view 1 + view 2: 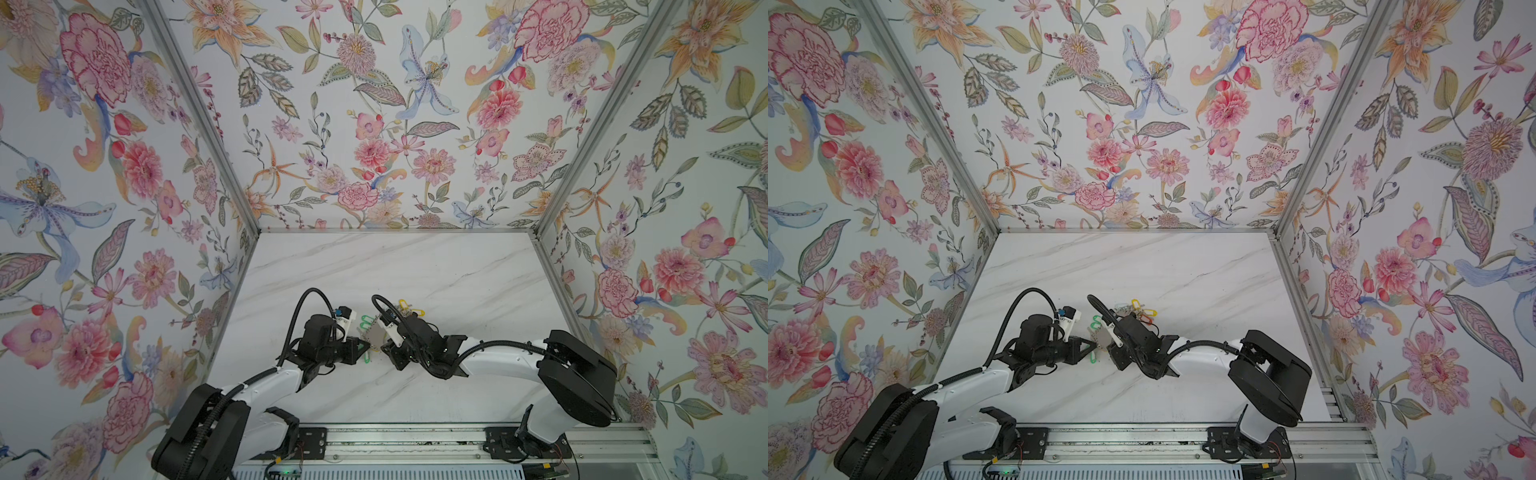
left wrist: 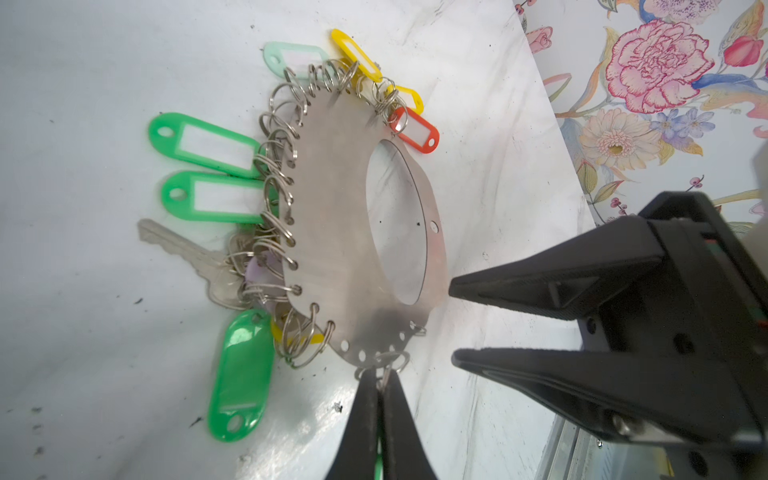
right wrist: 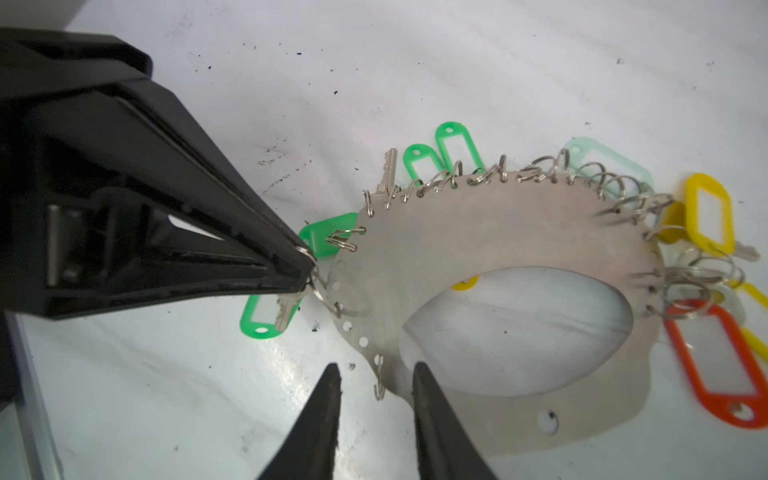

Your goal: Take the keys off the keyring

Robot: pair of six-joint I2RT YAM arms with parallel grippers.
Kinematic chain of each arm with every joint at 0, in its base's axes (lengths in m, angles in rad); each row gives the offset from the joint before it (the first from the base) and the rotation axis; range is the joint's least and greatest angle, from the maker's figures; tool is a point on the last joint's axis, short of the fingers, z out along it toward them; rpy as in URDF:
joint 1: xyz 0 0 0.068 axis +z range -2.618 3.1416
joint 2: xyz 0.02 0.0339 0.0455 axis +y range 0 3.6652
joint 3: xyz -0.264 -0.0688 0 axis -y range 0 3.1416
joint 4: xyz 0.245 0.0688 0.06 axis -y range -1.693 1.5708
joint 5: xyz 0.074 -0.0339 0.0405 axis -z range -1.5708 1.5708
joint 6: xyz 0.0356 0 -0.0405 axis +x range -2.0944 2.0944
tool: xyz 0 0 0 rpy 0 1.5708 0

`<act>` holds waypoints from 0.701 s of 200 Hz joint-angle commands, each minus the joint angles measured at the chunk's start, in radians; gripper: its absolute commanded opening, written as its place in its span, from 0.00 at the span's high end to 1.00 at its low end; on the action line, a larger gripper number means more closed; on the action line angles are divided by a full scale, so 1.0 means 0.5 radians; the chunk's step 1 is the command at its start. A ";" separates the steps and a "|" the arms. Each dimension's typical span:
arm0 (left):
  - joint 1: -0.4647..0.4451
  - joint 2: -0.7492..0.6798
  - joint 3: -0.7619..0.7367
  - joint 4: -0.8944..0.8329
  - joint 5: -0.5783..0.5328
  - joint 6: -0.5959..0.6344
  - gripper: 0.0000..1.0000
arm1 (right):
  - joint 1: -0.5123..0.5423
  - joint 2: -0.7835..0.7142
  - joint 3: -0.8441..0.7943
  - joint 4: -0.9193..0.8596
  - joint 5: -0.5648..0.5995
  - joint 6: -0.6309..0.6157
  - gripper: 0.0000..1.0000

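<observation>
We see the left gripper (image 2: 376, 376) nearest. Its jaws are pressed together on a small wire ring (image 3: 318, 286) that hooks into the rim of the keyring (image 2: 332, 232). A key (image 3: 284, 309) with a green tag (image 3: 266, 316) hangs from that ring and lies on the table.

Just beside it, the right gripper (image 3: 376, 368) is narrowly parted. It has one fingertip on each side of the keyring's near edge and, as far as we can tell, grips nothing.

The keyring lies between the two arms on the white marble table (image 1: 415, 266), with wire rings crowded along its rim. Past the left gripper, two more green tags (image 2: 203, 143) and another key (image 2: 174, 245) fan out from it. At the far rim we find a pale green tag (image 2: 295, 58), yellow tags (image 2: 355, 54) and a red-orange tag (image 2: 415, 129). Floral walls (image 1: 374, 124) close the scene behind.
</observation>
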 commanded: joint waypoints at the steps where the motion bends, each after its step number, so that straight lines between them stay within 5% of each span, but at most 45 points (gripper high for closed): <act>1: -0.003 -0.028 0.039 0.062 0.072 -0.071 1.00 | 0.052 -0.060 -0.035 0.065 -0.106 0.033 0.66; 30: -0.003 -0.068 0.011 0.105 0.064 -0.215 1.00 | 0.151 -0.033 -0.053 0.172 -0.183 0.026 0.60; 105: -0.004 -0.079 0.046 -0.099 -0.011 -0.322 1.00 | 0.396 0.287 0.034 0.387 0.708 0.032 0.51; 140: -0.003 -0.090 0.064 -0.133 -0.023 -0.323 1.00 | 0.420 0.389 0.083 0.492 0.805 0.046 0.52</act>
